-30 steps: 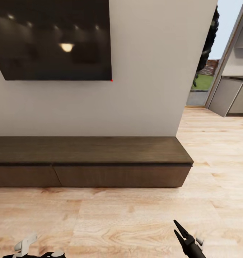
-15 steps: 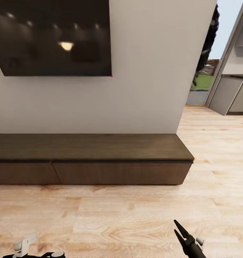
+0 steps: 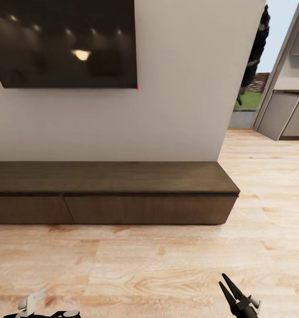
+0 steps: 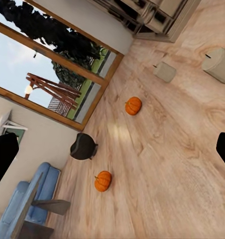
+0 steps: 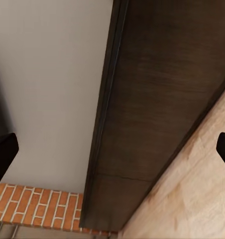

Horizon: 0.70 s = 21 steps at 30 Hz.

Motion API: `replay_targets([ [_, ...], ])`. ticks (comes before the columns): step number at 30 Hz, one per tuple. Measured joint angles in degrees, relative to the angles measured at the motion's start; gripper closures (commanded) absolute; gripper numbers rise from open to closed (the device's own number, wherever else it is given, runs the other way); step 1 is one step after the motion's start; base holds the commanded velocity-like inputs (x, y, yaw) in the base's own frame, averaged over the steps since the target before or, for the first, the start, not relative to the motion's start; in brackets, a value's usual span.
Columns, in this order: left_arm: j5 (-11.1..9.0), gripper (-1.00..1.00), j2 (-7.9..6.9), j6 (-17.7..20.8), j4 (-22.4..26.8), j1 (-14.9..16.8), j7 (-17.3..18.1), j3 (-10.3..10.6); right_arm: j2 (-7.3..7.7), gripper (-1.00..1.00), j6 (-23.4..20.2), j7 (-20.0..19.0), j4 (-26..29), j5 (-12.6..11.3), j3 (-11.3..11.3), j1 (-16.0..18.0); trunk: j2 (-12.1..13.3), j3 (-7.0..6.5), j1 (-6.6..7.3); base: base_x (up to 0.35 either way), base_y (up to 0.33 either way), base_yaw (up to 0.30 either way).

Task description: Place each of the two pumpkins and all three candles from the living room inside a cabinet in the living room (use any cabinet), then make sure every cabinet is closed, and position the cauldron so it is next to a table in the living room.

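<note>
Ahead of us, the cabinet (image 3: pixel 114 194) sits closed.
Our right gripper (image 3: pixel 232 289) looks parted; left gripper (image 4: pixel 112 149) apart, pumpkins (image 4: pixel 133 105) beyond.

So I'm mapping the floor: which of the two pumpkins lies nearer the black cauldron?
The pumpkin on the sofa side, just beyond the cauldron. The other pumpkin lies further off, towards the two candles.

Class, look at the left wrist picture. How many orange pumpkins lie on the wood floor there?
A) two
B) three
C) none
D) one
A: one pumpkin lies on the floor nearer the two candles, and a second pumpkin lies past the black cauldron, nearer the blue sofa.
</note>
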State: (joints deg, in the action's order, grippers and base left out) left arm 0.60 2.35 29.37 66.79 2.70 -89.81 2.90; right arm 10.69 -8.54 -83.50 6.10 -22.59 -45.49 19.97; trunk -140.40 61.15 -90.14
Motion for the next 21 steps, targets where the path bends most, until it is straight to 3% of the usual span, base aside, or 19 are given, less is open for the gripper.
replay_targets([
  [10, -0.1, -1.0, 0.0, 0.0, 0.0, 0.0, 0.0, 0.0, 0.18, -1.0, 0.0, -1.4, 0.0, 0.1, -0.4, -0.2, -0.4, 0.18, -0.22, 0.017, 0.0, 0.0],
  [21, 0.0, -1.0, -0.01, 0.0, -1.1, 0.0, 0.0, 0.1, 0.2, -1.0, 0.3, -0.7, 0.1, 0.2, -0.4, -0.2, -0.4, 0.18, -0.19, 0.271, -0.015, 0.0],
])
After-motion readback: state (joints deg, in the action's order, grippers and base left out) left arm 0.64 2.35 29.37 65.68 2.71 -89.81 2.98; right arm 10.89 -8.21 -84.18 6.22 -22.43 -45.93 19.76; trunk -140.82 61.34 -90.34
